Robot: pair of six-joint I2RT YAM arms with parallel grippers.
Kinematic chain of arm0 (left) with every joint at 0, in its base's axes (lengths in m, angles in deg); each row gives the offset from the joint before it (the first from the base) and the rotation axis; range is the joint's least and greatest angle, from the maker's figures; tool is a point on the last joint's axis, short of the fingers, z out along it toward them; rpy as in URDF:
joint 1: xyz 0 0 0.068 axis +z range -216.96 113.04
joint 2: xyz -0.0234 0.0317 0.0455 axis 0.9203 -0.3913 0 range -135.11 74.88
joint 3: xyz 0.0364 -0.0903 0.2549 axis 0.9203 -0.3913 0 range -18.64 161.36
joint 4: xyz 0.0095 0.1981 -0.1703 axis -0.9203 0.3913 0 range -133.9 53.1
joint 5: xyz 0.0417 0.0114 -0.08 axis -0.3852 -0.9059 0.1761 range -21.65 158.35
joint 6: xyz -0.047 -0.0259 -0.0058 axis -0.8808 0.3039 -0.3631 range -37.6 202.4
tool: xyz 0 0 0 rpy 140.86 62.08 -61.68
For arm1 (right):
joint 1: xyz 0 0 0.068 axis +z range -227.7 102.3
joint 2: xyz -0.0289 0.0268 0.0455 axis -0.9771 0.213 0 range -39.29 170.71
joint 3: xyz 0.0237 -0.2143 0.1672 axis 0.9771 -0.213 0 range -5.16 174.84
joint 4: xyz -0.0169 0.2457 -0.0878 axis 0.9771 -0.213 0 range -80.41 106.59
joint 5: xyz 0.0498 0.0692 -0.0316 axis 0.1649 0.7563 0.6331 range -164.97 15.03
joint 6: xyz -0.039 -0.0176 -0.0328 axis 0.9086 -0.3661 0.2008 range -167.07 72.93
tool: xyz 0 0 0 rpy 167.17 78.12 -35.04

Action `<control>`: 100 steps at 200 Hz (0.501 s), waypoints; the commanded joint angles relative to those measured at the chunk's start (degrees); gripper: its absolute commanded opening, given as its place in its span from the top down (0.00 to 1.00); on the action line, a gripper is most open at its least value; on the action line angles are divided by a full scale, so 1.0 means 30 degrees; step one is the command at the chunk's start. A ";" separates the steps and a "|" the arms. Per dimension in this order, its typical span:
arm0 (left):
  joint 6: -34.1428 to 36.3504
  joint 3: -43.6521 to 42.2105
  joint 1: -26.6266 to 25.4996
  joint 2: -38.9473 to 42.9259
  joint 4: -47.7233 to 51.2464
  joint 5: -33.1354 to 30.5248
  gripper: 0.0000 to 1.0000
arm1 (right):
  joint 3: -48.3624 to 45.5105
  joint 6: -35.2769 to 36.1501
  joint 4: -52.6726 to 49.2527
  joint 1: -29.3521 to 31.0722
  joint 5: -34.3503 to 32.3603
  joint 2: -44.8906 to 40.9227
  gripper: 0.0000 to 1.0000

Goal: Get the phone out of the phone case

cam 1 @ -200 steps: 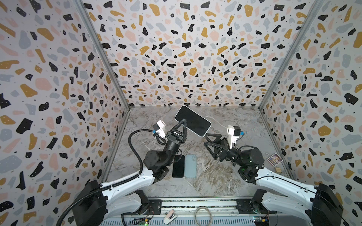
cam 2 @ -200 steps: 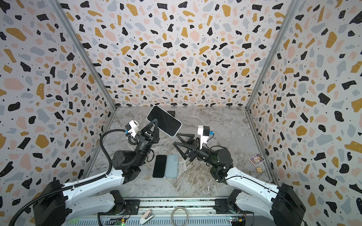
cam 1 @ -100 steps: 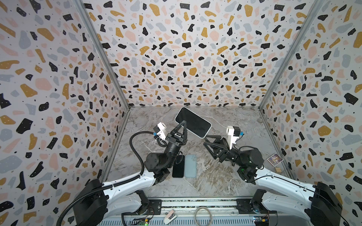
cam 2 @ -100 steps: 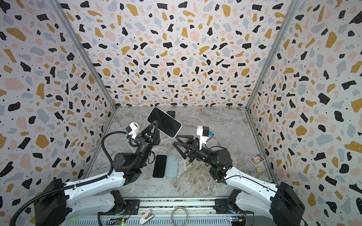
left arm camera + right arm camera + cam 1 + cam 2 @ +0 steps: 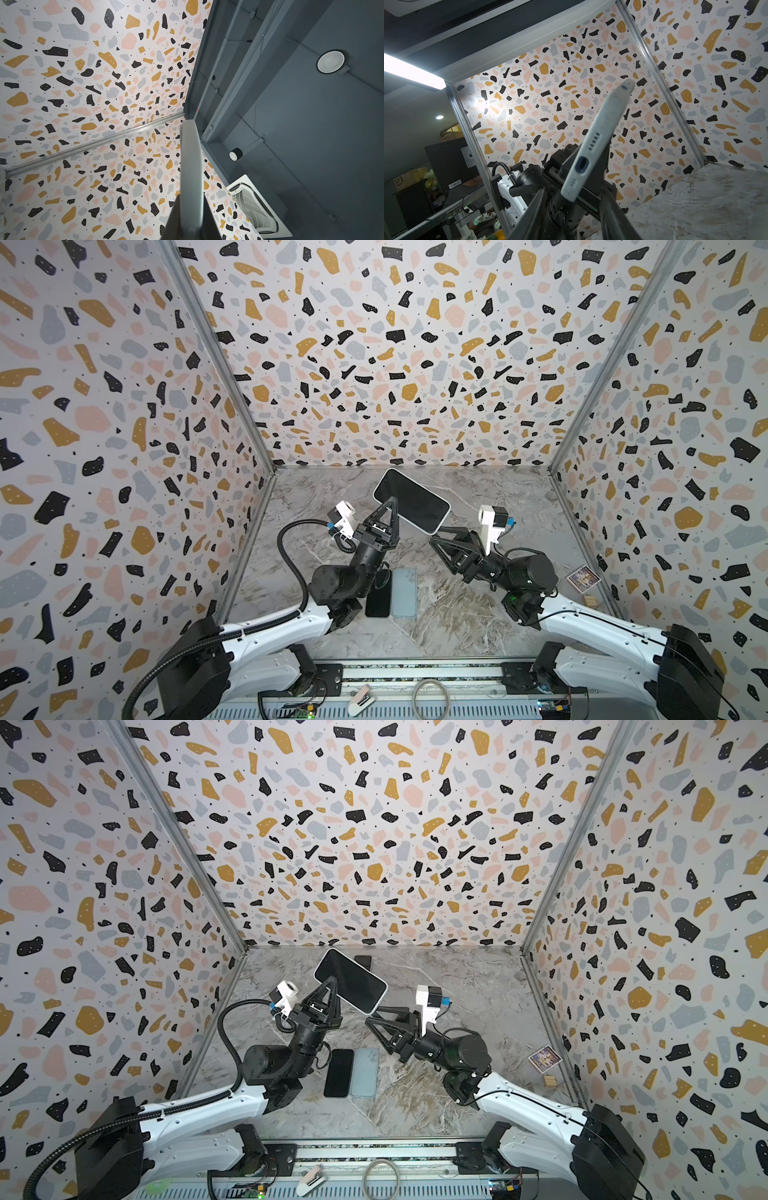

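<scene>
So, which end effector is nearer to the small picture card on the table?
Right. The right end effector is raised over the middle of the table, apart from the card; the left end effector is farther off, beyond it, holding up the cased phone.

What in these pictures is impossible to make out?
Picture card, both top views: too small to read.
Pale blue slab, top views: phone or empty case, too small to tell.
Dark object at the back, in a top view: mostly behind the cased phone.
Cased phone's screen, wrist views: only its edge shows.
</scene>
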 commanded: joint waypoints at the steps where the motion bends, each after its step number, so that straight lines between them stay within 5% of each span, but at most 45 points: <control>1: 0.0371 0.0024 -0.0118 0.0110 -0.2358 0.0065 1.00 | 0.0927 -0.0025 0.0399 0.0054 0.0161 -0.0112 0.59; 53: 0.0399 -0.0071 -0.0148 0.0164 -0.2391 0.0035 1.00 | 0.0905 -0.0047 0.0330 0.0010 0.0134 -0.0122 0.66; 100: 0.0319 -0.0075 -0.0231 0.0226 -0.2120 -0.0170 1.00 | 0.0776 -0.0420 0.0468 0.0023 0.0332 -0.0106 0.86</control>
